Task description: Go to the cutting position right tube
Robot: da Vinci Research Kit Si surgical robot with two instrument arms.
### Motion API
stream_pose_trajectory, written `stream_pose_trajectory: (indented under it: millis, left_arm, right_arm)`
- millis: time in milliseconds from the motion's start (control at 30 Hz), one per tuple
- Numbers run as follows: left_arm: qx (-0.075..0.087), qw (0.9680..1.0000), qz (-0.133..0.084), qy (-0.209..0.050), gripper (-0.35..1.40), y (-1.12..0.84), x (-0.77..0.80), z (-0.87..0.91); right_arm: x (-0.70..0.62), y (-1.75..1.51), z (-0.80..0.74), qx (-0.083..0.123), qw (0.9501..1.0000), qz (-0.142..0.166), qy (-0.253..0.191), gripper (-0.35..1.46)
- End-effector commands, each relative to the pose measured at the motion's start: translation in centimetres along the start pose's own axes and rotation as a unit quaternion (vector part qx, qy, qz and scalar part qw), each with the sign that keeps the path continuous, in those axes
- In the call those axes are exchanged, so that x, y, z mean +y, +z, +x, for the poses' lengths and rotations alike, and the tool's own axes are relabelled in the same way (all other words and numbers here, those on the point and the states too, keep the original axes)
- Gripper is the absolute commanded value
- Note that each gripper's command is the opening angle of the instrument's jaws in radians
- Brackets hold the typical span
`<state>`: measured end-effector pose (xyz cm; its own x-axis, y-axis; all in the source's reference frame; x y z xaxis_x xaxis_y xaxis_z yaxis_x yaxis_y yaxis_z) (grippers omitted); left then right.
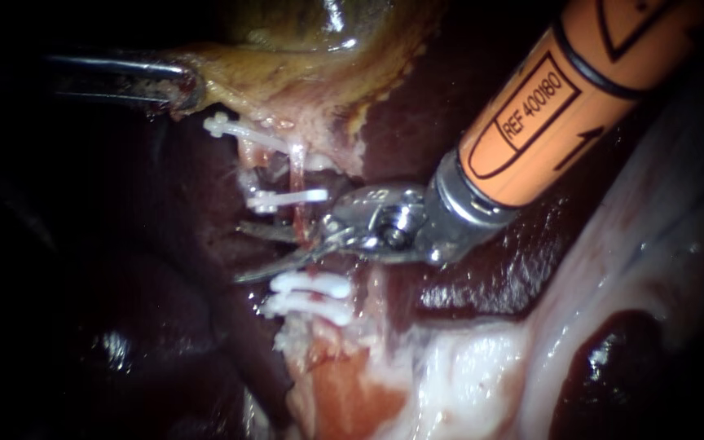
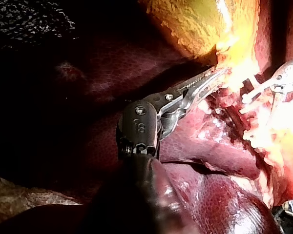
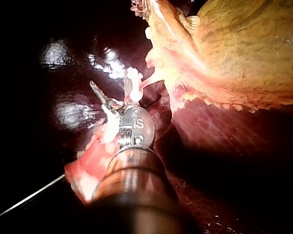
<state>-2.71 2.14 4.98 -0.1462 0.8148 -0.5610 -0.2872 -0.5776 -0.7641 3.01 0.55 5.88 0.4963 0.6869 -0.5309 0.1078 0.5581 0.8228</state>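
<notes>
The right tube (image 1: 297, 175) is straddled between white clips (image 1: 288, 198) by the parted, ungripping jaws of the right instrument (image 1: 239, 253), while the gallbladder (image 1: 303, 37) edge is held clamped at far left by the left instrument (image 1: 181, 85).

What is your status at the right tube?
Left tool shut on gallbladder. Right tool open, blades astride right tube between clips. Nothing in the way.

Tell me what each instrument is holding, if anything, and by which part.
The left instrument grips the gallbladder by its pale edge. The right instrument holds nothing: its jaws stand open, with the tube between them.
</notes>
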Motion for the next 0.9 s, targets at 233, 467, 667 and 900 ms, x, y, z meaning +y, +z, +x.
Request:
stream_pose_trajectory:
  millis: [233,467,667,900]
  left_arm:
    - [0.0,1.0,0.0,0.0,-0.35,0.0,0.0,0.0]
    - [0.0,1.0,0.0,0.0,-0.35,0.0,0.0,0.0]
    - [0.0,1.0,0.0,0.0,-0.35,0.0,0.0,0.0]
    - [0.0,1.0,0.0,0.0,-0.35,0.0,0.0,0.0]
  right_arm:
    - [-0.25,0.0,0.17,0.02,0.9991,0.037,-0.006,1.43]
    - [-0.38,-0.02,0.31,0.031,0.9977,0.059,-0.007,1.45]
    - [-0.37,-0.02,0.3,0.031,0.9977,0.059,-0.008,1.45]
    - [-0.37,-0.02,0.3,0.031,0.9977,0.06,-0.008,1.45]
